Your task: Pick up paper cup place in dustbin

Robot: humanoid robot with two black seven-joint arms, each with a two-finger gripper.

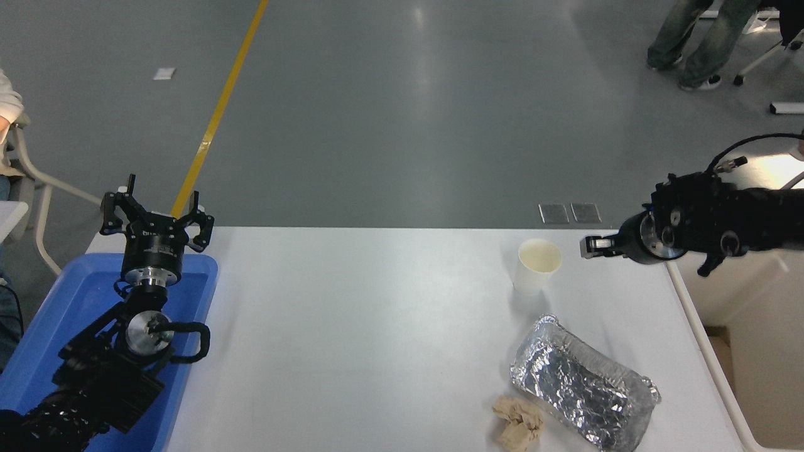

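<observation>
The white paper cup [536, 267] stands upright and open on the white table [377, 326], towards the far right. My right gripper [593, 245] points left, just to the right of the cup's rim and a short gap away from it, touching nothing. The cream-white dustbin [698, 344] stands at the table's right edge, partly under my right arm and cut off by the picture's edge. My left gripper [154, 212] is open and empty, parked over the blue tray at the far left.
A crumpled foil container [584, 383] lies in front of the cup, with a tan paper wad [518, 424] beside it. A blue plastic tray [63, 301] sits at the left edge. A person's legs [691, 44] stand far off at the top right.
</observation>
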